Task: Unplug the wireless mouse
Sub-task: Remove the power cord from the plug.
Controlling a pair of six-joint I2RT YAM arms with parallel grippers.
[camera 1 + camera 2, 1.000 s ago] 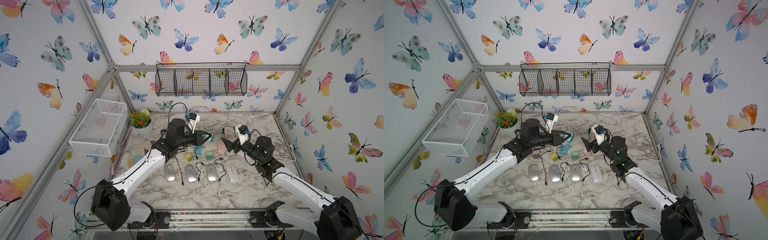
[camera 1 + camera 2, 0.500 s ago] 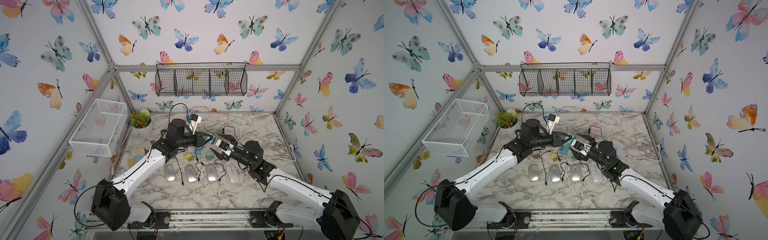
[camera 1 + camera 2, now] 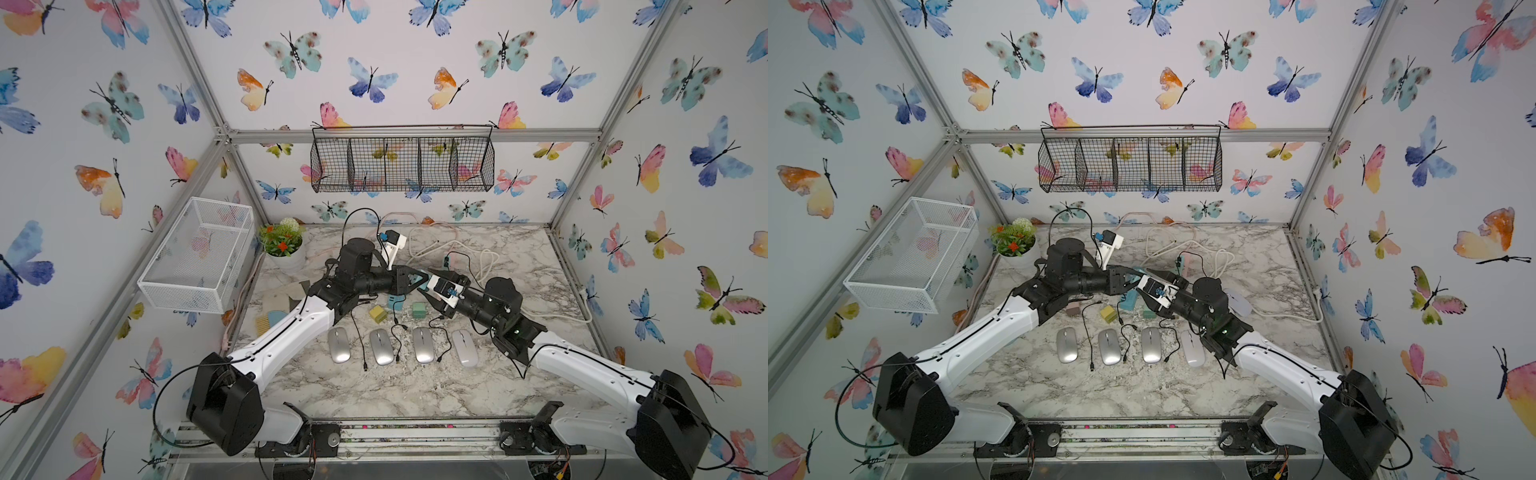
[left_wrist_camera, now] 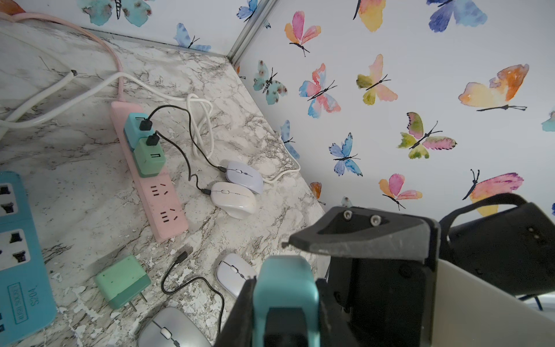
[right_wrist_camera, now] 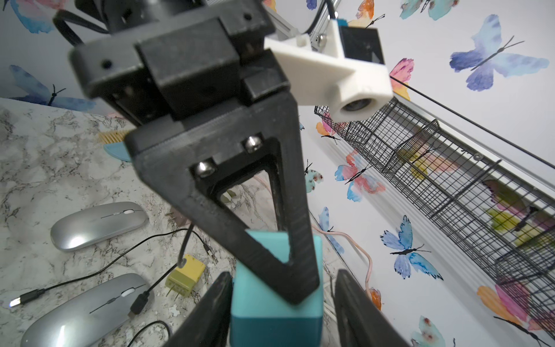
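Observation:
A teal charger block point(image 4: 285, 288) hangs above the table with my left gripper point(image 4: 285, 315) shut on it. My right gripper point(image 5: 282, 315) meets it head-on and is open, its jaws straddling the block's point(image 5: 270, 303) other end: one finger point(image 5: 210, 309) is at its side and the other point(image 5: 357, 312) stands clear. In both top views the two grippers meet mid-table point(image 3: 422, 284). Two pale wireless mice point(image 4: 232, 199) lie by a pink power strip point(image 4: 156, 192), cabled to a teal and a green charger plugged into it.
Three silver mice point(image 3: 381, 352) and a white one point(image 3: 464, 353) lie in a row near the front with loose black cables. A blue power strip point(image 4: 18, 240), a green charger point(image 4: 123, 281) and a yellow charger point(image 5: 186, 276) lie below the grippers. A potted plant point(image 3: 282, 245) stands back left.
My right arm has swung left to the left gripper and its jaws have narrowed around the teal block. The left arm has barely moved and keeps its hold.

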